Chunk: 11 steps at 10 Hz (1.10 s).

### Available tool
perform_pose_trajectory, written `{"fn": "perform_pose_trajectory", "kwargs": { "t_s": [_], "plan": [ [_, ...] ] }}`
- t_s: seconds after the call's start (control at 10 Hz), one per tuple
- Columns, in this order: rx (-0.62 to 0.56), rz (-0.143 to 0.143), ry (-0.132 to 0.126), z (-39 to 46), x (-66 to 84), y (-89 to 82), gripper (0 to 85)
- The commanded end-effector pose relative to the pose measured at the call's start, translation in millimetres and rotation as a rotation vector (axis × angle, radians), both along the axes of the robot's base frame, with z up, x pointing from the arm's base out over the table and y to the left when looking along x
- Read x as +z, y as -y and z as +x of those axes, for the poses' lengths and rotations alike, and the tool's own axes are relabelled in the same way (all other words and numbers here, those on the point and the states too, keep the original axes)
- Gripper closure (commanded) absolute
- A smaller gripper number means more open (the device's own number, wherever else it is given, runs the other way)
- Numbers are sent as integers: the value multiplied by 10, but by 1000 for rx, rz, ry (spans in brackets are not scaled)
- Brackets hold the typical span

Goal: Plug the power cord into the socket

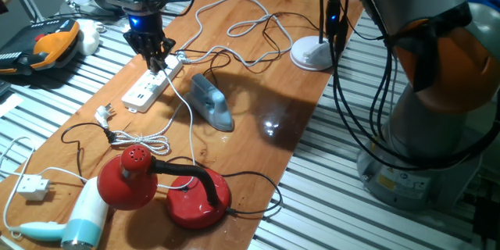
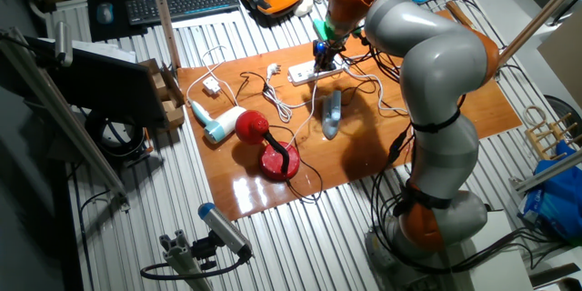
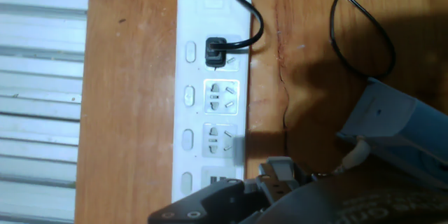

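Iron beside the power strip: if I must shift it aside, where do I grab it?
Take the iron by the raised handle along its top, coming straight down with the fingers closing across the handle's width. It lies sole-down, and its body looks too broad to span.

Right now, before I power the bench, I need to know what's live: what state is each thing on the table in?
power strip: black plug in an end outlet, next two outlets empty.
power cord: not plugged in, plug end at the gripper.
gripper: apparently shut on power cord, over the strip.
red lamp: head tipped down, no glow visible.
iron: flat on its soleplate.
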State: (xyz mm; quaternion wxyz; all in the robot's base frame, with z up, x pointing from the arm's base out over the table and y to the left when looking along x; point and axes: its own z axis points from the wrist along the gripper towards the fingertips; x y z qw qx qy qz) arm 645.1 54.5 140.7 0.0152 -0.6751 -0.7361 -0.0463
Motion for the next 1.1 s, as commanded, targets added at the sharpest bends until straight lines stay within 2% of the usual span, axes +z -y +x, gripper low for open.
{"fn": "perform_pose_trajectory", "kwargs": {
  "t_s": [0.0, 0.1, 0.2, 0.3, 0.5, 1.0],
  "plan": [
    [3, -5, 2, 1, 0, -1, 850],
    [6, -6, -1, 7, -2, 5, 850],
    [-1, 19, -8, 56, -13, 49, 850],
    [-8, 30, -10, 91, -21, 81, 850],
    [-8, 31, -9, 129, -34, 131, 850],
    [-4, 34, -5, 328, -137, 295, 850]
  ]
}}
